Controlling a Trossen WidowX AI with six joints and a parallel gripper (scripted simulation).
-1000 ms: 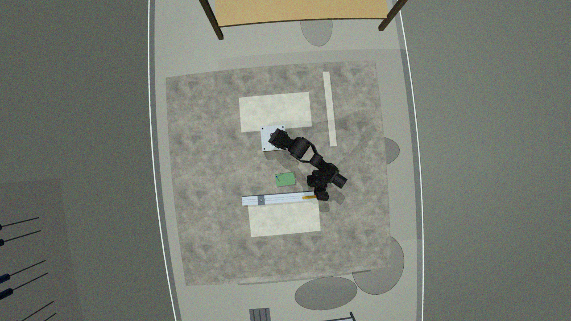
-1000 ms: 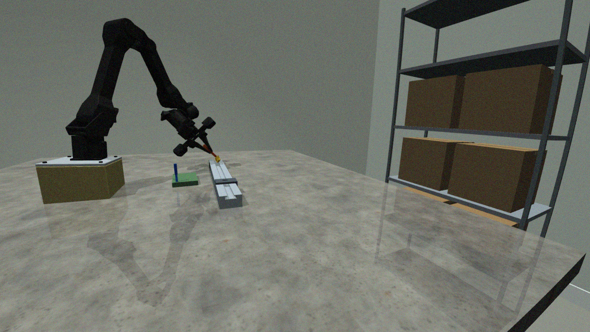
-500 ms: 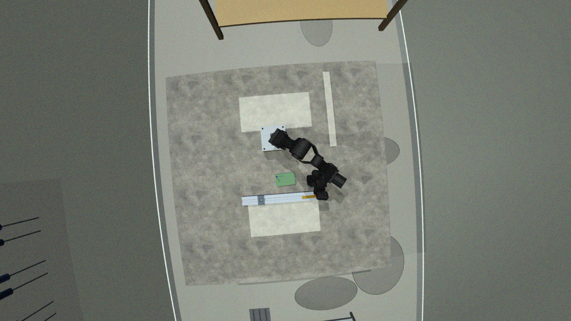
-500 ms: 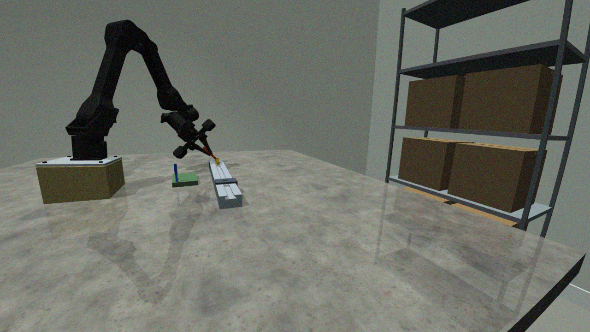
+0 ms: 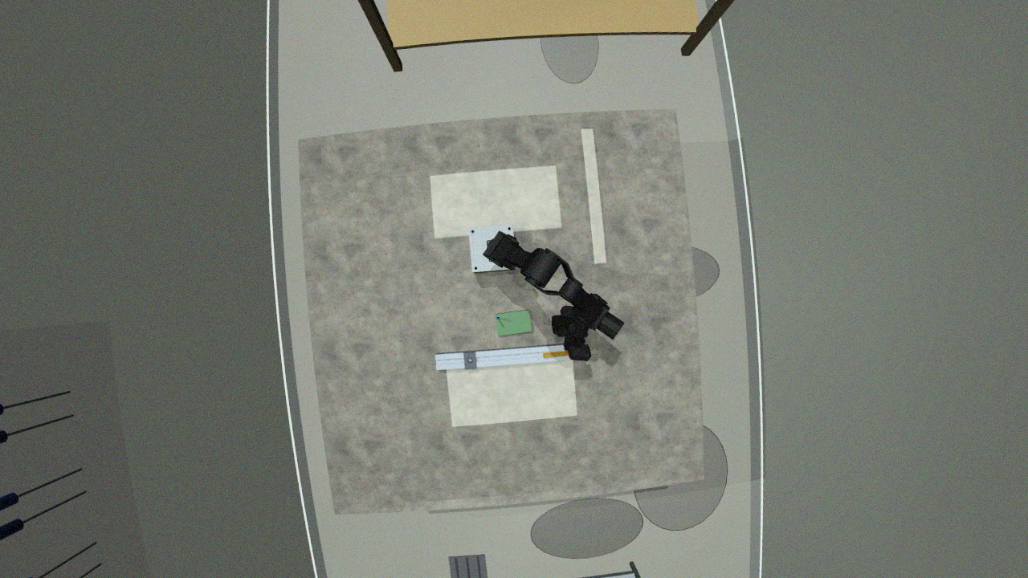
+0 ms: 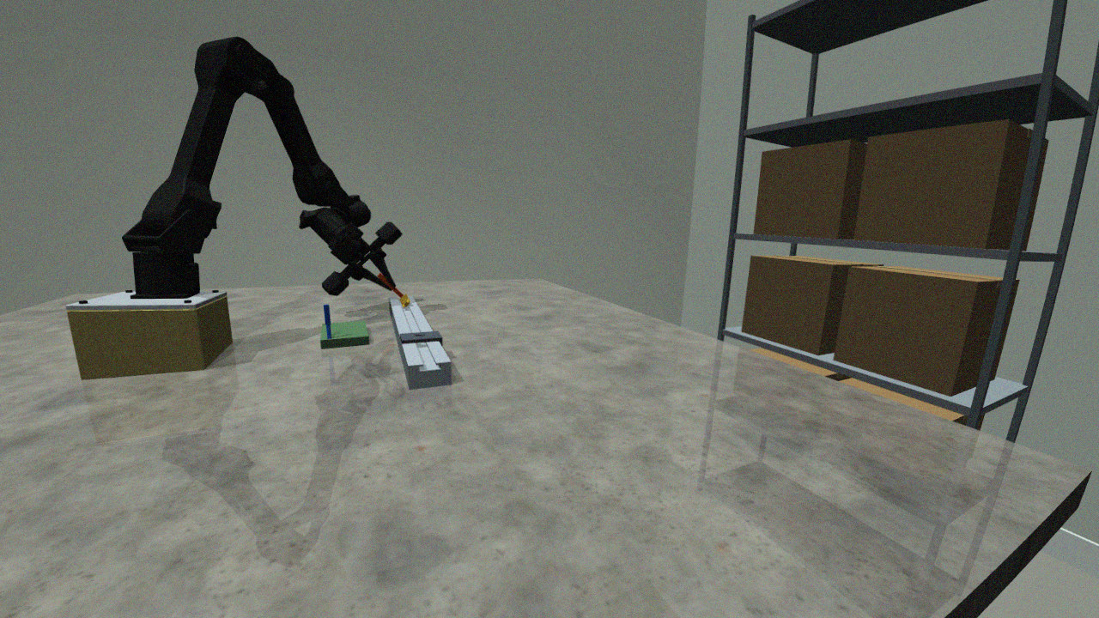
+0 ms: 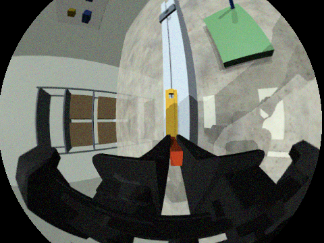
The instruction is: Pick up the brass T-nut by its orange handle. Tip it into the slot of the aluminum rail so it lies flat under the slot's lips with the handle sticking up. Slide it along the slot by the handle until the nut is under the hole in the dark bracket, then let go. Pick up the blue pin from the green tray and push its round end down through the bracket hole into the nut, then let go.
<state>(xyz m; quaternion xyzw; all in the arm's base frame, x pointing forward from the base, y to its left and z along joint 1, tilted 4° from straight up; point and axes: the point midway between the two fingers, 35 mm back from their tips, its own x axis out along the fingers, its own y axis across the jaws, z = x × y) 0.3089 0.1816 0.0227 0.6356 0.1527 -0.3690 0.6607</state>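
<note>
T-nut's at the rail's far end from the bracket, folks

So the tool (image 6: 395, 287) (image 7: 173, 138) has the orange handle (image 7: 176, 158) pinched, brass T-nut (image 5: 555, 355) (image 6: 405, 300) (image 7: 171, 113) tilted over the rail (image 5: 510, 357) (image 6: 415, 330) (image 7: 179, 61); can't tell if it's touching. Dark bracket (image 5: 470, 360) (image 6: 421, 337) (image 7: 167, 13) sits across the rail, blue pin (image 5: 498, 318) (image 6: 326, 321) (image 7: 231, 4) upright in the green tray (image 5: 516, 324) (image 6: 349, 334) (image 7: 239, 37) beside the rail.

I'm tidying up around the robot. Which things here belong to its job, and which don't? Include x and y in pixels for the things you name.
For the job:
- brass T-nut (image 5: 555, 355) (image 6: 405, 300) (image 7: 171, 116)
- aluminum rail (image 5: 517, 356) (image 6: 428, 355) (image 7: 175, 54)
- dark bracket (image 5: 470, 364) (image 6: 430, 336) (image 7: 164, 16)
- green tray (image 5: 516, 323) (image 6: 349, 333) (image 7: 239, 37)
- blue pin (image 5: 497, 318) (image 6: 327, 320) (image 7: 231, 3)

Not for it:
- shelf unit (image 6: 739, 184) (image 7: 94, 121)
- cardboard boxes (image 6: 925, 188) (image 7: 81, 107)
</note>
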